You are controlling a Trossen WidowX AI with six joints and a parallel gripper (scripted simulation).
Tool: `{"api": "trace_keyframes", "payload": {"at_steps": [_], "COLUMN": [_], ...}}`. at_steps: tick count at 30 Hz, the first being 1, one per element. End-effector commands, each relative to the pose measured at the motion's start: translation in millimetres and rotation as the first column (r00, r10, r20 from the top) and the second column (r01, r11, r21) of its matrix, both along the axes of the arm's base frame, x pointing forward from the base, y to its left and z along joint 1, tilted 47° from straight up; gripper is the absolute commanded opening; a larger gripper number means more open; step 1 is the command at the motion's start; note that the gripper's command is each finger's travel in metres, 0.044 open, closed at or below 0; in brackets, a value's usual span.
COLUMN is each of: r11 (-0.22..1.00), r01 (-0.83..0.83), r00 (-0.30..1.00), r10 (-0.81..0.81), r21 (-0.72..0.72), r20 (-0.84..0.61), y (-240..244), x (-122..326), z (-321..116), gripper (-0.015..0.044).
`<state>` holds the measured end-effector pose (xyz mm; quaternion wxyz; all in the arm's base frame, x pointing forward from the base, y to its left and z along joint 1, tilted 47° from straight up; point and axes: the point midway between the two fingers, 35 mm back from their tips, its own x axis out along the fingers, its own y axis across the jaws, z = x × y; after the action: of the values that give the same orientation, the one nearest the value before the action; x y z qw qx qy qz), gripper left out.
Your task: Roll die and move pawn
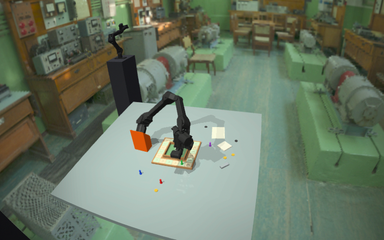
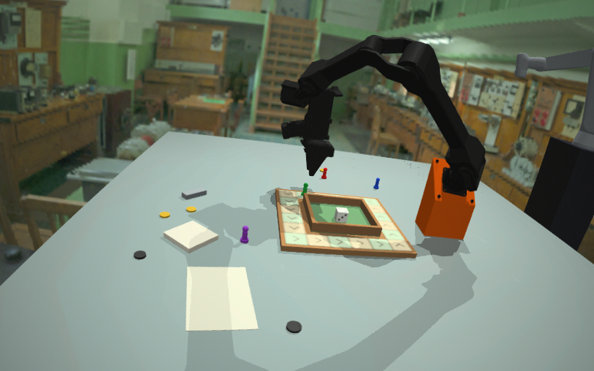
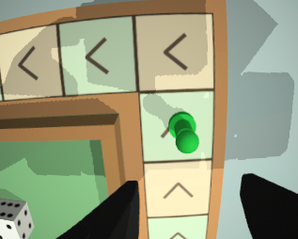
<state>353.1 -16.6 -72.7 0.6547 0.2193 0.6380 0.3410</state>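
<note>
The white die (image 2: 340, 215) (image 3: 7, 228) lies in the green-floored dice tray (image 2: 345, 229) (image 3: 51, 133). In the wrist view its top face is partly cut off and shows two pips; a side face with six pips is also visible. The green pawn (image 1: 181, 162) (image 2: 305, 188) (image 3: 183, 129) stands upright on the pale green square next to a corner square of the board (image 1: 172, 166) (image 2: 345, 252) (image 3: 220, 47). My gripper (image 2: 311, 174) (image 3: 191, 188) is open and empty, pointing down above the board near the pawn and not touching it. The arm hides the die in the top view.
Off the board stand a red pawn (image 1: 160, 181) (image 2: 324, 173), a blue pawn (image 1: 140, 172) (image 2: 376, 183) and a purple pawn (image 1: 209, 144) (image 2: 244, 234). Yellow discs, black discs, a grey bar (image 1: 224, 165) (image 2: 193, 193), a cream block (image 2: 191, 234) and a cream sheet (image 2: 221, 299) lie around.
</note>
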Motion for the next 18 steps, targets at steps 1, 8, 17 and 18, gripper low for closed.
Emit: {"api": "trace_keyframes", "payload": {"at_steps": [1,8,17,18], "r11": [1.000,1.000,1.000,1.000], "r01": [-0.011,-0.011,-0.011,-0.011], "r00": [1.000,1.000,1.000,1.000], "r10": [0.011,0.011,0.011,0.011], "r21": [0.003,0.004,0.004,0.004], "r20": [0.025,0.025,0.025,0.025], "y": [-1.7,9.4,16.9,18.1], "x": [3.7,4.3,4.3,4.3], "z": [-0.7,-11.1,-18.3,-19.4], "gripper": [0.0200,0.0200,0.0200,0.0200]}}
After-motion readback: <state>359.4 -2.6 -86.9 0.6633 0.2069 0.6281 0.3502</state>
